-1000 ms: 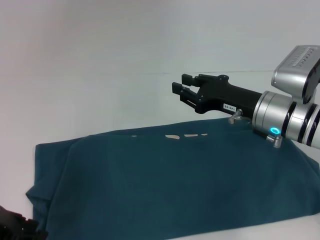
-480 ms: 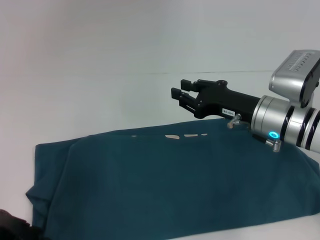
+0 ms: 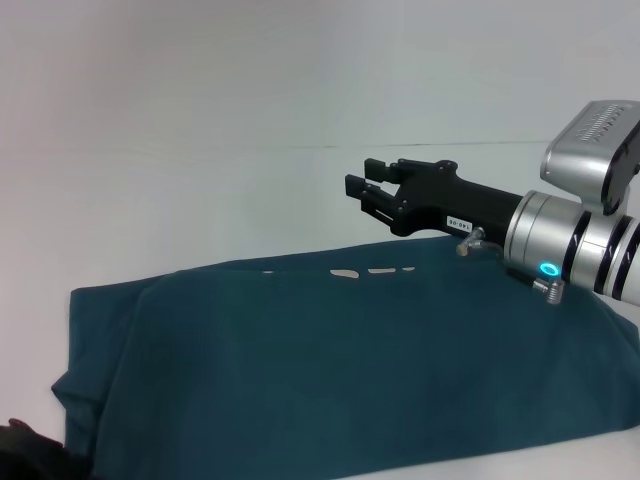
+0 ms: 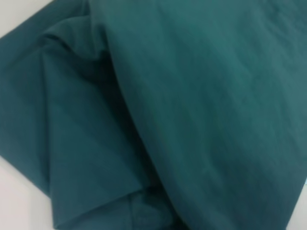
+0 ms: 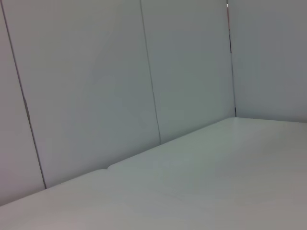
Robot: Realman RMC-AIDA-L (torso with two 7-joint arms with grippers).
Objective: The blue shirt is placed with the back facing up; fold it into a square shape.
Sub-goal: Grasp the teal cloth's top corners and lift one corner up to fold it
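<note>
**Right gripper held above far edge of shirt, left barely in view**

Head view: the blue shirt (image 3: 340,370) lies on the white table (image 3: 180,190), filling the lower half of the picture from about 9 o'clock round to 3 o'clock. Fabric is folded over itself; a layered edge runs along the left side, with a darker fold near 8 o'clock. A few small white marks (image 3: 365,271) show at the shirt's far edge, mostly just right of centre.

The right gripper (image 3: 358,189) comes in from 3 o'clock, black body on a silver wrist with a lit blue ring (image 3: 547,268). It sits above the shirt's far edge, pointing toward 9 o'clock, over bare table. Its fingers are released, a narrow gap between them, nothing held. It looks raised clear of the cloth.

The left gripper (image 3: 25,455) shows only as a dark sliver at 7 o'clock, just beside the shirt's near left corner. Cannot tell whether it is clenched or released.

Left wrist view: filled by the shirt, one smooth upper layer lapping over creased lower layers, with white table at three corners. No fingers visible here.

Right wrist view: table surface and pale wall panels (image 5: 96,86) only
</note>
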